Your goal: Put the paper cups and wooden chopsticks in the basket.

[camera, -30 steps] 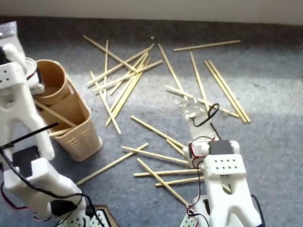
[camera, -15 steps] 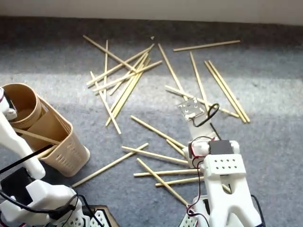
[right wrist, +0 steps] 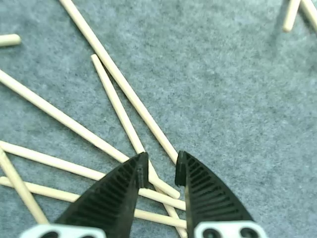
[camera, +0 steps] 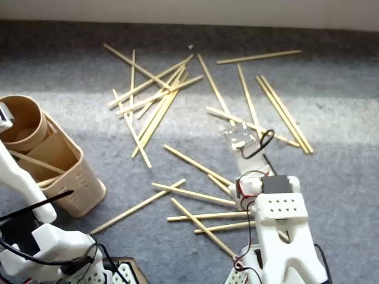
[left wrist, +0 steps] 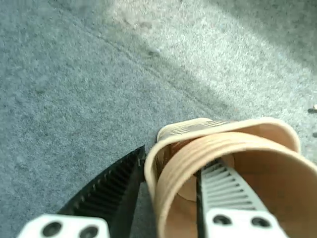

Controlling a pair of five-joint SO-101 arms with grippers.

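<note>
One basket (camera: pixel 83 183) stands at the near left of the grey carpet (camera: pixel 331 89), with a cup (camera: pixel 23 115) and a couple of chopsticks (camera: pixel 35 161) already inside. The left gripper (left wrist: pixel 173 161) is letting go of the cup's rim, one finger inside and one outside. Most sticks (camera: pixel 155 97) lie scattered across the middle and right, so the job looks barely begun. The right gripper (right wrist: pixel 161 166), jaws narrowly parted and empty, hangs just above crossed sticks at the near centre, one running under its tips.
</note>
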